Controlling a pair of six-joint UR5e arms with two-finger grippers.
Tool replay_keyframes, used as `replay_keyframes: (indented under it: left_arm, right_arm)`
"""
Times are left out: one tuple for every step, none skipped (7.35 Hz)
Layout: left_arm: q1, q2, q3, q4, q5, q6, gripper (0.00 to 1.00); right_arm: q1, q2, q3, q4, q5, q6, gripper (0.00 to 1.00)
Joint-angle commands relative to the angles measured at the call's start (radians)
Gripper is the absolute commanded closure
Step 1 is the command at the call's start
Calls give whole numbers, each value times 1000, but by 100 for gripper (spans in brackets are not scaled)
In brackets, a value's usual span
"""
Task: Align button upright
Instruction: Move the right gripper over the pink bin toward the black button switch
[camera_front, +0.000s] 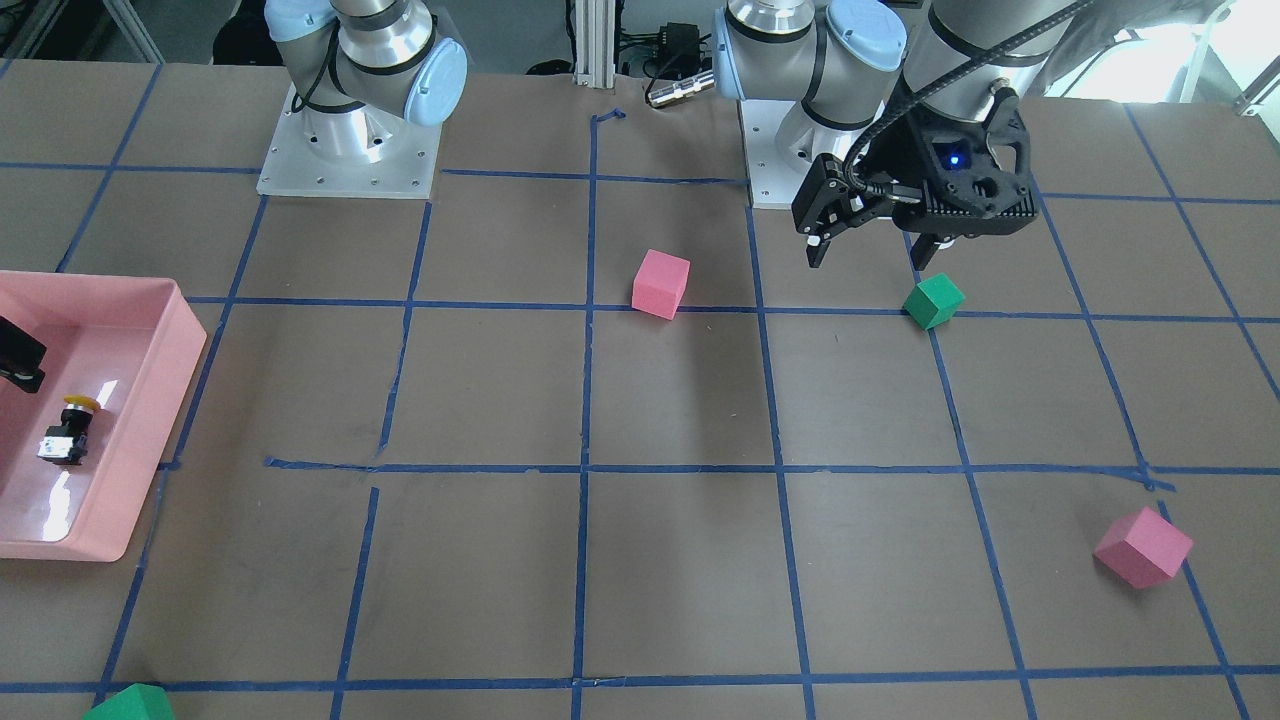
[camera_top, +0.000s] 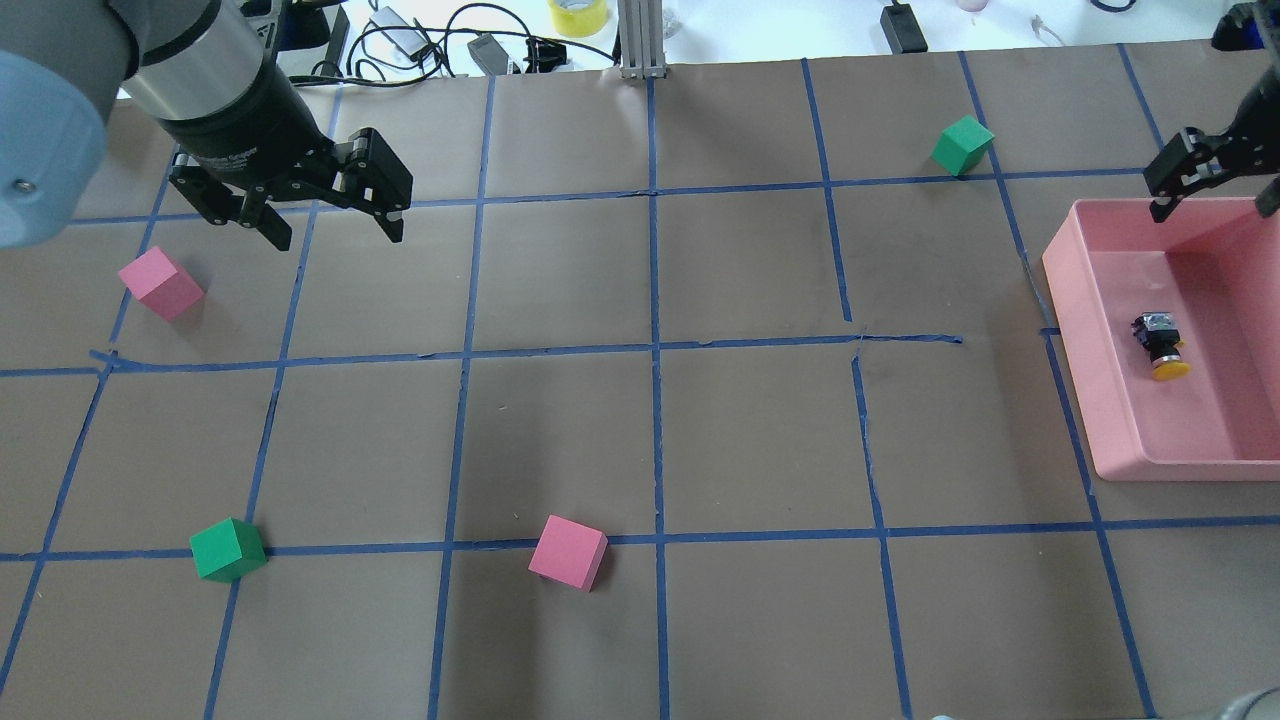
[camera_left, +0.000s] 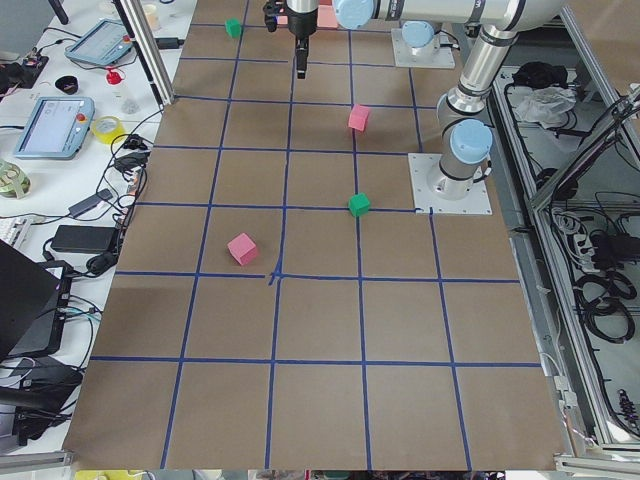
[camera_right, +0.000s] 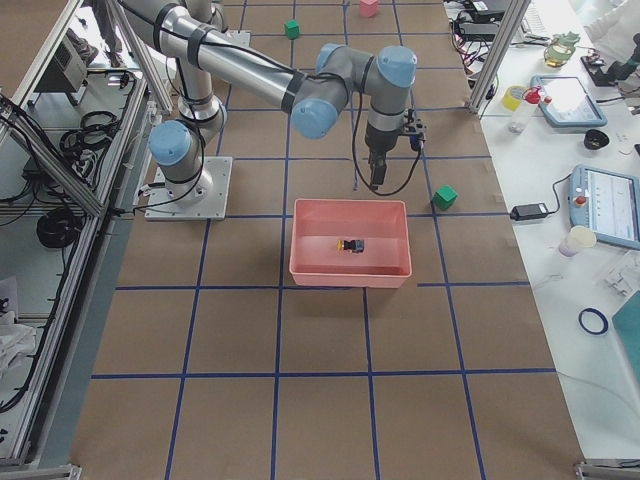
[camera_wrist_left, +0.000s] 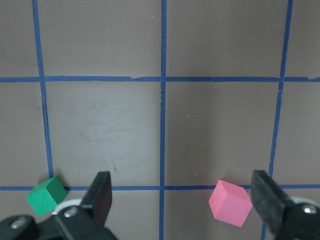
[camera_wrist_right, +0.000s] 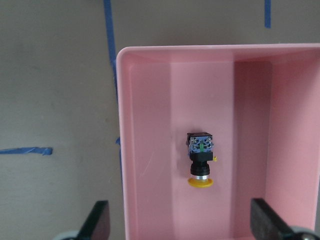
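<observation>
The button (camera_wrist_right: 200, 160) lies on its side on the floor of a pink tray (camera_wrist_right: 120, 100), yellow cap toward the camera's bottom edge. It also shows in the overhead view (camera_top: 1160, 345), in the front view (camera_front: 68, 430) and in the right side view (camera_right: 351, 245). My right gripper (camera_wrist_right: 181, 222) is open and empty, above the tray's end (camera_top: 1070, 280) and clear of the button; overhead it is at the right edge (camera_top: 1213, 200). My left gripper (camera_top: 335, 230) is open and empty, raised over the table far from the tray.
Foam cubes lie loose on the table: one green (camera_top: 963, 145) near the tray, another green and two pink farther from it. The left wrist view shows a green cube (camera_wrist_left: 46, 195) and a pink cube (camera_wrist_left: 230, 202).
</observation>
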Motion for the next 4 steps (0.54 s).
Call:
replay_keyframes:
  left_arm:
    - [0,0,-1,0,-1,1,0]
    - [0,0,0,0,-1,1,0]
    - [0,0,-1,0,0,1,0]
    - [0,0,-1,0,-1,1,0]
  right_arm:
    - [-84,37,128,-199,7,-89,0]
    - [-105,83,145,-267,47,-109,0]
    - [-121,119,148,-273,86,-127,0]
    - [-121,139,154,-278,99,-128,0]
